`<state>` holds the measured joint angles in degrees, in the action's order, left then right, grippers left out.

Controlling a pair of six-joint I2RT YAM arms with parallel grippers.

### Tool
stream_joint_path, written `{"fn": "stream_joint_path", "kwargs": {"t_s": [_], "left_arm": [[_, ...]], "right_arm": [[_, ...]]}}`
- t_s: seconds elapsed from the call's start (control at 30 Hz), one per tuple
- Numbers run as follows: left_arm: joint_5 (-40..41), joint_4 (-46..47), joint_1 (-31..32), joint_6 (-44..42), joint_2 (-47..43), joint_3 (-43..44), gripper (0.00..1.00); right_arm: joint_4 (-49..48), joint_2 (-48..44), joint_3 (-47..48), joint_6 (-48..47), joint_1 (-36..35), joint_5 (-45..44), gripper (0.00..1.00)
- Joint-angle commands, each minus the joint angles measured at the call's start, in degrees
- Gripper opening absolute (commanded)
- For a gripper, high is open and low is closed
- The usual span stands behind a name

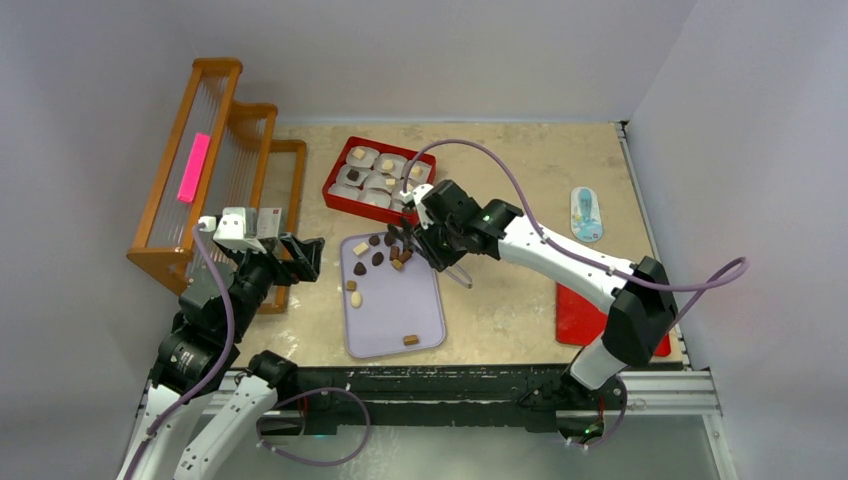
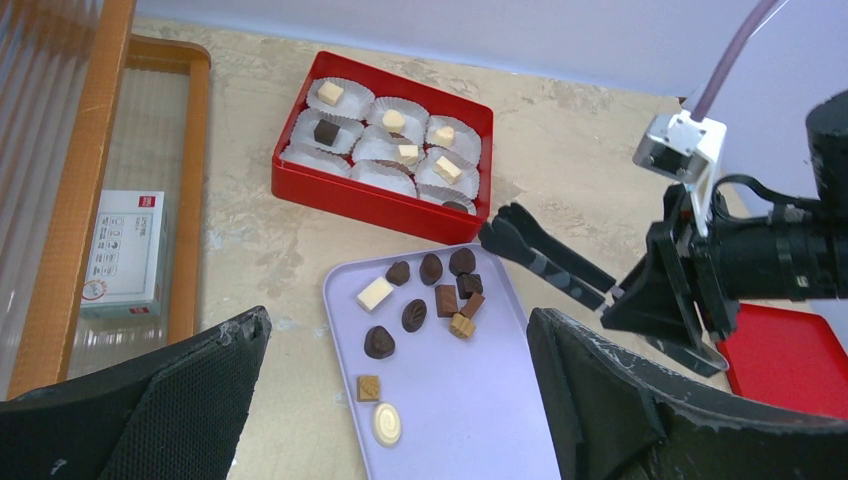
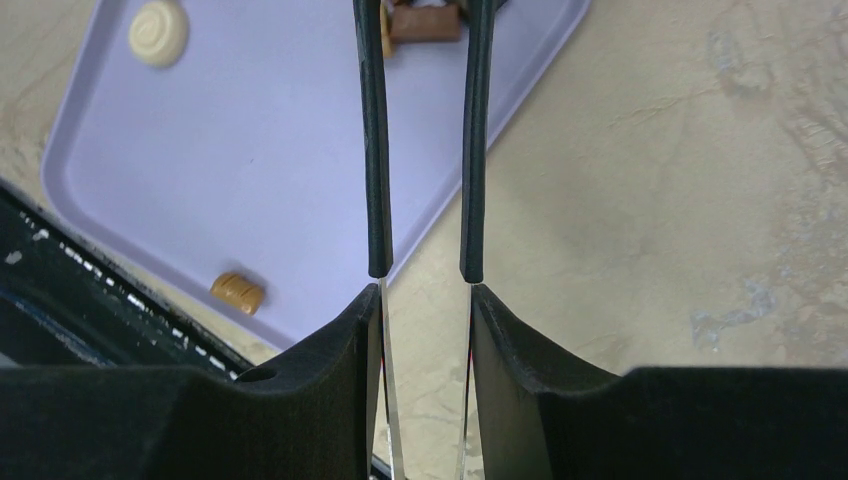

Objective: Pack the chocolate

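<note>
Chocolate (image 2: 414, 315) lies in two places. Loose dark, tan and cream pieces sit on a smooth lavender tray (image 1: 420, 300) at mid-surface. Most cluster at its far end, and one tan piece lies alone near the near right corner. Further pieces rest in pleated white paper cups (image 2: 310, 157) inside a red box (image 2: 380, 210) just beyond the tray.

Left to right:
- **Rack:** a slatted wooden rack (image 1: 165, 190) stands along the left wall, with a pink strip (image 1: 194, 167) on its tallest tier.
- **Left tool:** the left tool (image 1: 308, 260) hangs beside the rack, just off the tray's left edge, with its black fingers (image 2: 180, 400) spread wide.
- **Tray edges:** the rim is rounded, and the near edge lies close to the black base rail.
- **Right tool:** the right tool (image 3: 425, 340) is over the tray's far right corner, pressed onto the arms of black tongs (image 2: 545, 262). The tong tips are by the red box's near right corner; contact cannot be determined.
- **Open room:** a broad stretch of mottled beige surface (image 1: 510, 290) separates the tray from a flat red lid (image 1: 580, 315) at the near right.
- **Packet:** a blue-and-white packet (image 1: 587, 214) lies apart, near the right wall.
</note>
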<state>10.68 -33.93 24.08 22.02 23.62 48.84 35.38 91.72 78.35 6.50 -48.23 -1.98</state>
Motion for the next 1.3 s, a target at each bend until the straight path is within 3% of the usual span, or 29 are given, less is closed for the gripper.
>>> {"fn": "stream_joint_path", "kwargs": {"t_s": [0.0,1.27], "left_arm": [[-0.13,2.11,0.18,0.46,0.04,-0.10,1.00],[-0.05,2.12,0.18,0.47,-0.41,-0.10,1.00]], "right_arm": [[1.92,-2.69,-1.26,0.82,-2.65,-0.44,0.38],[3.11,4.84,-2.71,2.42,-4.23,1.89,0.38]]}}
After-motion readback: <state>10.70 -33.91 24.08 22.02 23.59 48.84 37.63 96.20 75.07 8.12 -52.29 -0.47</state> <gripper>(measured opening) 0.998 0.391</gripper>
